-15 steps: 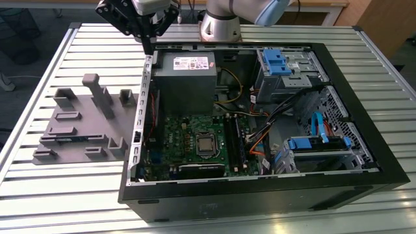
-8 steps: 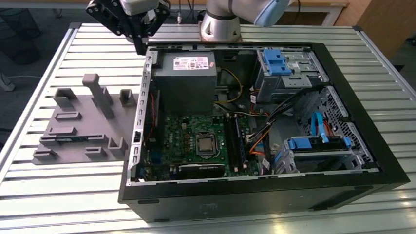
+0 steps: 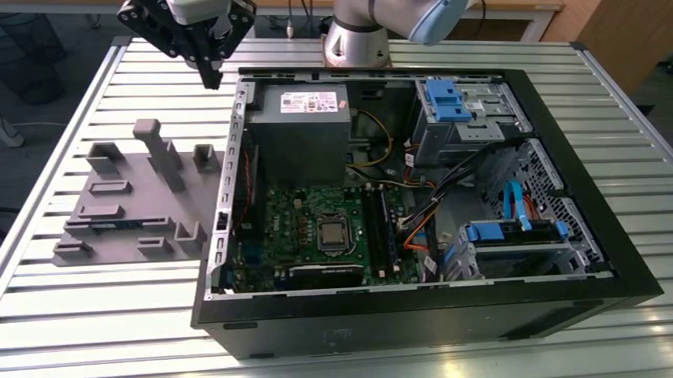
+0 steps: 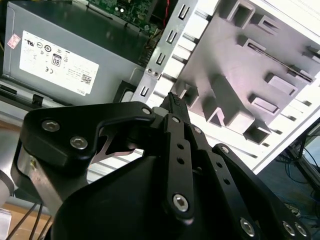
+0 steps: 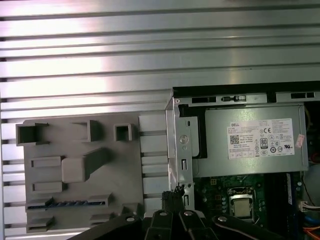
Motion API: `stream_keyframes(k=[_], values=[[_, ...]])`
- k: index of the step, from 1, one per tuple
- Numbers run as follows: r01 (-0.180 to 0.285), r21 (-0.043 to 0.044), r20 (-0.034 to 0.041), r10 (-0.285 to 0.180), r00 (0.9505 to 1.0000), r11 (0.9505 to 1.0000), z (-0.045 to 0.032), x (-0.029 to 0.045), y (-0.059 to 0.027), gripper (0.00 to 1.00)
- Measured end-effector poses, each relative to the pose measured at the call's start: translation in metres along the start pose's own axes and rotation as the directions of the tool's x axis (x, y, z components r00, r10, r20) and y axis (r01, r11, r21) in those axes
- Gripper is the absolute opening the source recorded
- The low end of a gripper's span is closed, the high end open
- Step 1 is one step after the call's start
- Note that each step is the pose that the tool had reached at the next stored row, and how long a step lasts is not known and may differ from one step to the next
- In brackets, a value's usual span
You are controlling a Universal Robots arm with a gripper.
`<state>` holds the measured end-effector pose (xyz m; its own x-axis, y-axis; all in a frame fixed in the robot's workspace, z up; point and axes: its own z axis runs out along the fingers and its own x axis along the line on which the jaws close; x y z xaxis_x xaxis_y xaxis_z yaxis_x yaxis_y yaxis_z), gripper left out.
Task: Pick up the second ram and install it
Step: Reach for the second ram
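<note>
black multi-link end effector (image 3: pixel 213 77) hangs over the slatted aluminium bench (image 3: pixel 105 315), just outside the far corner of the open black pc tower case (image 3: pixel 421 309) on the exterior view's left. fingertips are pressed together w/ nothing between them; same in both wrist views (image 4: pixel 173 100) (image 5: pixel 172 196).

second ram, a long narrow blue circuit-board stick (image 3: pixel 102 224), sits on edge in a slot of the flat grey plastic fixture tray (image 3: pixel 137 206). tray lies on the bench beside the case, on the exterior view's left. in the first wrist view the stick (image 5: pixel 67 204) shows as a blue strip w/ dark chips in one of the tray's (image 5: pixel 125 175) long slots. other slots & upright blocks nearby look bare. end effector is well apart from the stick, not touching it.

inside the case:
- grey metal power supply box w/ white label (image 3: pixel 299 118) at the far end
- green motherboard (image 3: pixel 299 206) w/ square silver cpu socket (image 3: pixel 334 234)
- long black memory slots (image 3: pixel 377 228) beside the socket
- two metal drive cages w/ blue plastic latches (image 3: pixel 447 101) (image 3: pixel 503 232) on the exterior view's right
- loose cable bundles (image 3: pixel 421 213) btw board & cages
</note>
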<state>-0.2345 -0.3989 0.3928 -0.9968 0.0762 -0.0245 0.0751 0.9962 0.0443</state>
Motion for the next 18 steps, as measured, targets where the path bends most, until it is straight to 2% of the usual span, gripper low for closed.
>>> stream_keyframes(k=[8,18], values=[[0.0,0.0,0.0,0.0,1.0,1.0,-0.0003,0.0158,-0.0012,0.11],[0.0,0.0,0.0,0.0,1.0,1.0,-0.0005,0.0322,-0.0024,0.11]])
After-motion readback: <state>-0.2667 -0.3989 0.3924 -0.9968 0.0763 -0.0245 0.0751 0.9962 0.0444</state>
